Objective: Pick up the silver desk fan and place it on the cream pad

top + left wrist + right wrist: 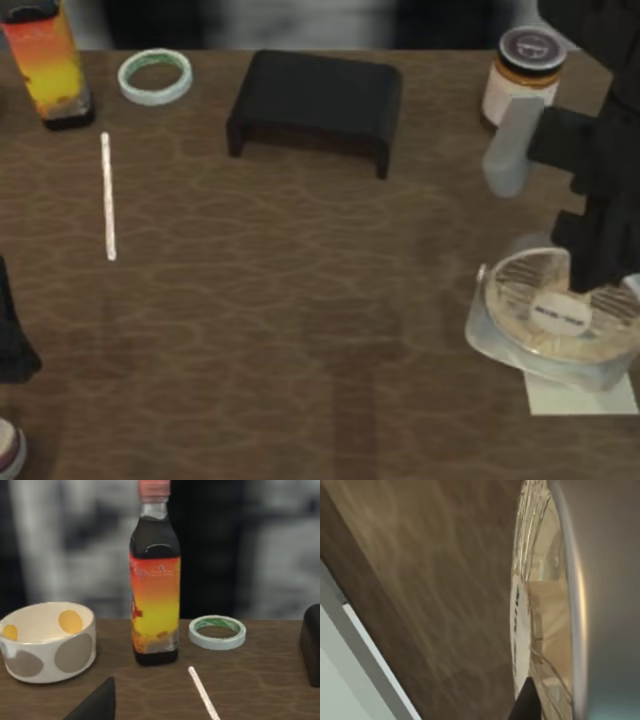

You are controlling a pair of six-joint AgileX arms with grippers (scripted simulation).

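My right gripper (600, 275) held the silver desk fan (555, 320) over the cream pad (585, 395) at near right; left arm parked.

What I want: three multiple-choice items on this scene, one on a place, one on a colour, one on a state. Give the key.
1. The cream pad lies: A) by the top view's left edge; B) partly under the silver desk fan; C) on the floor.
2. The arched stand is: A) white; B) black; C) red.
3. The sauce bottle is: A) upright; B) on its side; C) upside down.
B: a pad corner shows beneath the fan, below the right claw. B: it is dark all over. A: cap uppermost, base on the table.
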